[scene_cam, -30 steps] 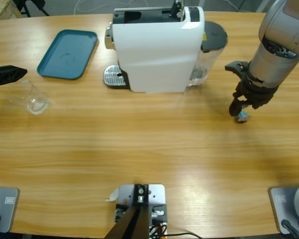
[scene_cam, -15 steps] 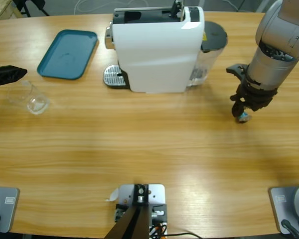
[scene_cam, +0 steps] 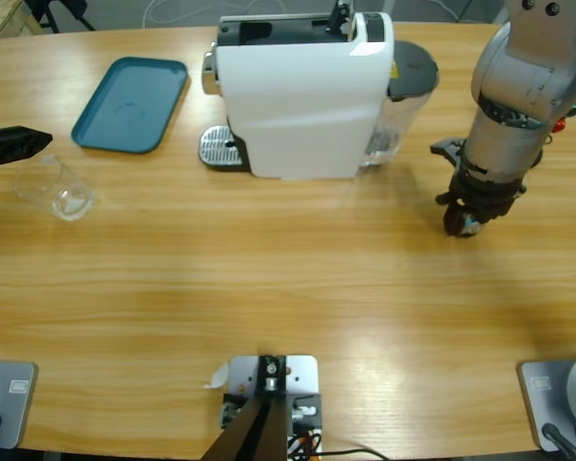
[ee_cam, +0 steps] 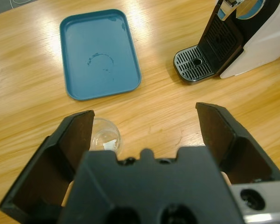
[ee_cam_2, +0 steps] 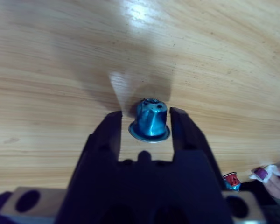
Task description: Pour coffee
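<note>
No coffee shows in any view. A white coffee machine [scene_cam: 298, 96] stands at the back middle, with its drip grate [scene_cam: 216, 147] [ee_cam: 198, 65] facing left. An empty clear glass [scene_cam: 62, 192] [ee_cam: 105, 139] stands at the far left. My left gripper [scene_cam: 19, 144] [ee_cam: 144, 114] hovers open just behind the glass. My right gripper [scene_cam: 464, 219] [ee_cam_2: 150, 119] is open around a small blue capsule [ee_cam_2: 150, 122] [scene_cam: 471, 226], right of the machine and close over the table.
A teal tray [scene_cam: 132, 104] [ee_cam: 100, 53] lies empty at the back left. The machine's dark-lidded water tank [scene_cam: 408, 82] is on its right side. In the right wrist view a red capsule [ee_cam_2: 231, 179] and a person's hand [ee_cam_2: 275, 182] show at the lower right corner.
The right arm has tilted and come down around the blue capsule. The left gripper and the glass have not moved.
</note>
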`<state>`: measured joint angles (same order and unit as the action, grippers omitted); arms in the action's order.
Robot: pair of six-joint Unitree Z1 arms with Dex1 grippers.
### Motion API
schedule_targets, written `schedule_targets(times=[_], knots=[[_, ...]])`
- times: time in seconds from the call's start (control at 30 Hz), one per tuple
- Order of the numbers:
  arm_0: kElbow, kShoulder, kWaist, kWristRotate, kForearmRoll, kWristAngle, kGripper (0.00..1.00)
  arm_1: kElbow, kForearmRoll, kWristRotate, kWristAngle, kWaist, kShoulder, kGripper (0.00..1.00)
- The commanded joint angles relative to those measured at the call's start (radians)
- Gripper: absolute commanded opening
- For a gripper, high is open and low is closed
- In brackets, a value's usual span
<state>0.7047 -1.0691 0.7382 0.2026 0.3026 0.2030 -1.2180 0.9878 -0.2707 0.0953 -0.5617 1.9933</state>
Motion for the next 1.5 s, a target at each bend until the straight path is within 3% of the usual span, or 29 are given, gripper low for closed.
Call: schedule_targets(times=[0.03, 0.23, 0.33, 0.5, 0.67, 0.83, 1.03, 1.13, 1.2, 1.37, 1.5], knots=[[-0.042, 0.006, 0.009, 0.006, -0.007, 0.013, 0.945, 0.011, 0.025, -0.010, -0.008, 0.016, 0.042, 0.000], [-0.044, 0.006, 0.009, 0.006, -0.007, 0.012, 0.945, 0.000, 0.041, -0.012, 0.011, 0.016, 0.001, 0.000], [-0.044, 0.006, 0.009, 0.006, -0.007, 0.012, 0.945, -0.082, 0.139, -0.012, 0.014, 0.016, -0.059, 0.000], [-0.042, 0.012, 0.009, 0.006, -0.003, 0.011, 0.945, -0.435, 0.406, -0.032, -0.023, 0.016, -0.151, 0.000], [-0.035, 0.023, 0.009, 0.006, 0.010, -0.015, 0.945, -0.887, 0.604, -0.023, -0.142, -0.019, -0.175, 0.000], [-0.013, 0.035, 0.009, 0.006, 0.036, -0.039, 0.945, -1.036, 0.621, 0.354, -0.184, -0.133, -0.231, 0.000], [-0.010, 0.072, 0.009, 0.006, 0.059, -0.062, 0.945, -0.914, 0.623, 0.886, -0.179, -0.346, -0.287, 0.000], [-0.010, 0.079, 0.009, 0.006, 0.065, -0.065, 0.945, -0.856, 0.623, 1.171, -0.139, -0.426, -0.292, 0.000], [-0.013, 0.089, 0.009, 0.008, 0.066, -0.066, 0.945, -0.870, 0.623, 1.284, -0.103, -0.455, -0.283, 0.000], [-0.022, 0.098, 0.009, 0.013, 0.067, -0.071, 0.945, -0.869, 0.621, 1.435, 0.069, -0.534, -0.229, 0.000], [-0.025, 0.104, 0.009, 0.017, 0.070, -0.071, 0.945, -0.859, 0.600, 1.374, 0.129, -0.550, -0.195, 0.000]])
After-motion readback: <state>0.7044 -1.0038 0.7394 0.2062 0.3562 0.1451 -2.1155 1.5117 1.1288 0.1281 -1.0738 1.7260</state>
